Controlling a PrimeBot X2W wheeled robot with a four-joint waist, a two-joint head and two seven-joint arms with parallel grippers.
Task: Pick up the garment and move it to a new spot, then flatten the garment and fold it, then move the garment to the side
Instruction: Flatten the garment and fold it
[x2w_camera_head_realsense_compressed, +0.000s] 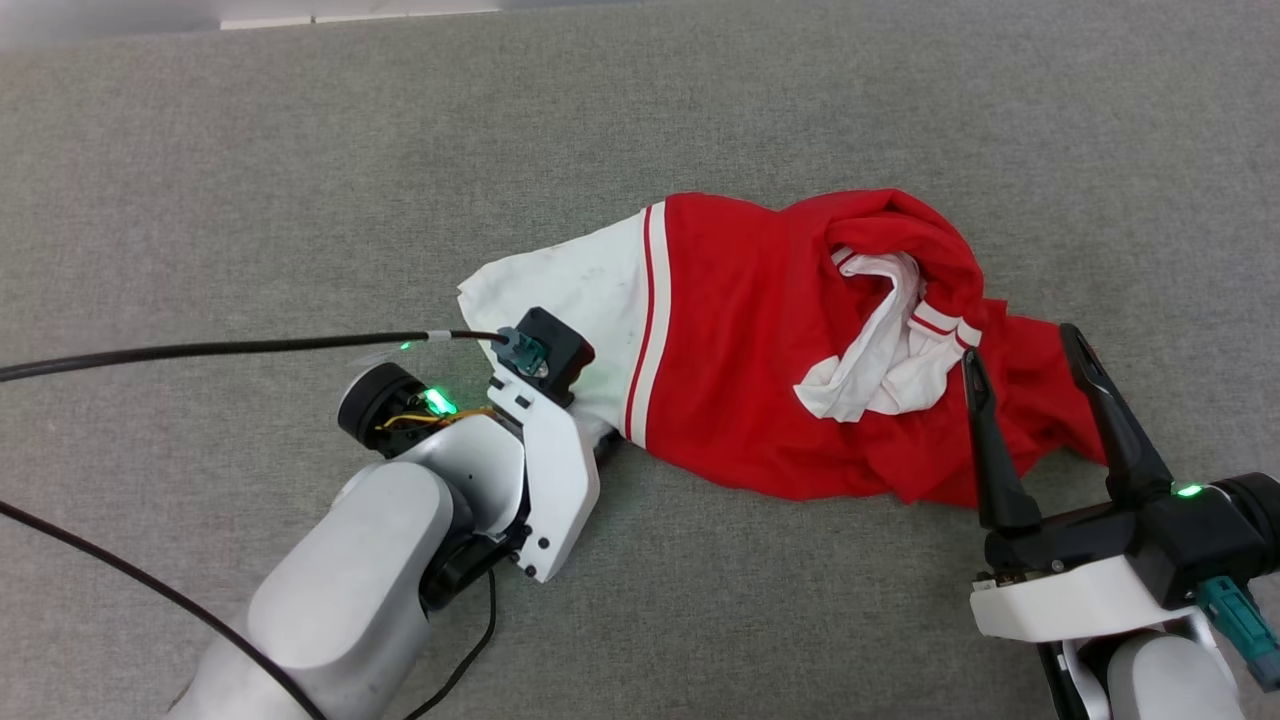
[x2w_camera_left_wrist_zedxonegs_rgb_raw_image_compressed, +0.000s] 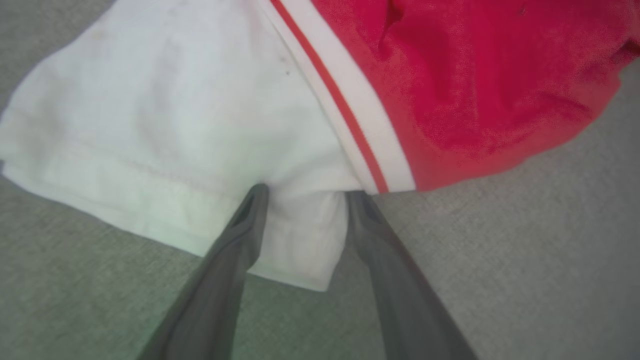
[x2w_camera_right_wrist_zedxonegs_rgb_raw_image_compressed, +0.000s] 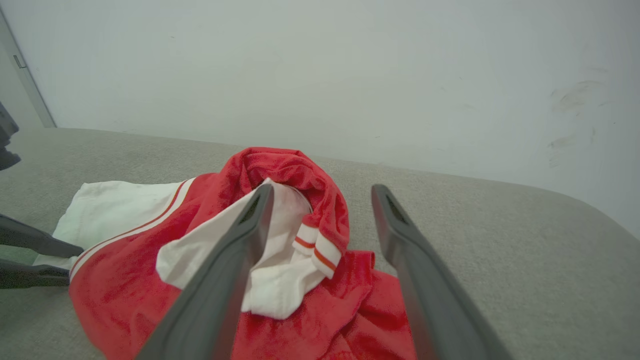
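I am lining up the pickup, left hand (x2w_camera_left_wrist_zedxonegs_rgb_raw_image_compressed: 306, 192) and right hand (x2w_camera_head_realsense_compressed: 1019, 345) both spread apart at the garment (x2w_camera_head_realsense_compressed: 740, 330). Pinching the cloth firmly should come next.

text: none can be read | labels, brands: none | numbers, signs: none | red jersey (x2w_camera_head_realsense_compressed: 740, 330): the side that shows carries no legible letters or digits
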